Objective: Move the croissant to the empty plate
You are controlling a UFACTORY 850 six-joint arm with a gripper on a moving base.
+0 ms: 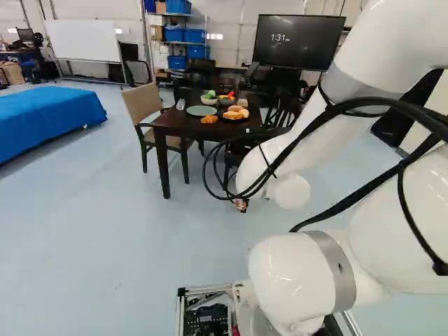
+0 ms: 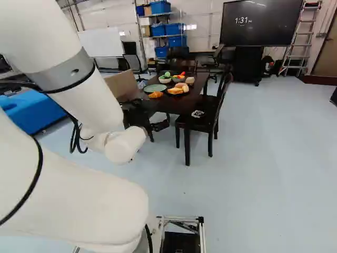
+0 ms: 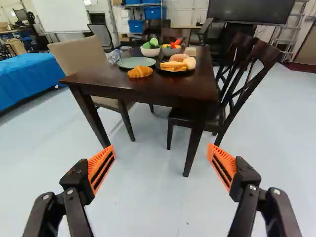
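Observation:
In the right base view, the black gripper [image 2: 160, 125] shows only partly beyond the white wrist. The wrist view has the gripper [image 3: 161, 160] with its orange pads wide apart and only floor between them. The golden croissant [image 3: 140, 72] lies on the dark table [image 3: 143, 89], ahead of the gripper and well out of its reach. Just behind it is the empty grey-green plate [image 3: 136, 62]; whether they touch is unclear. The croissant [image 1: 209, 119] and plate [image 1: 201, 110] also appear in the left base view.
A black plate [image 3: 189, 72] of bread pieces stands beside the croissant, with two bowls [image 3: 150, 51] of colourful food behind. Dark chairs [image 3: 247, 74] flank the table on one side, a beige chair [image 3: 79, 57] on the other. A blue-covered surface [image 1: 49, 115] lies farther left in the left base view.

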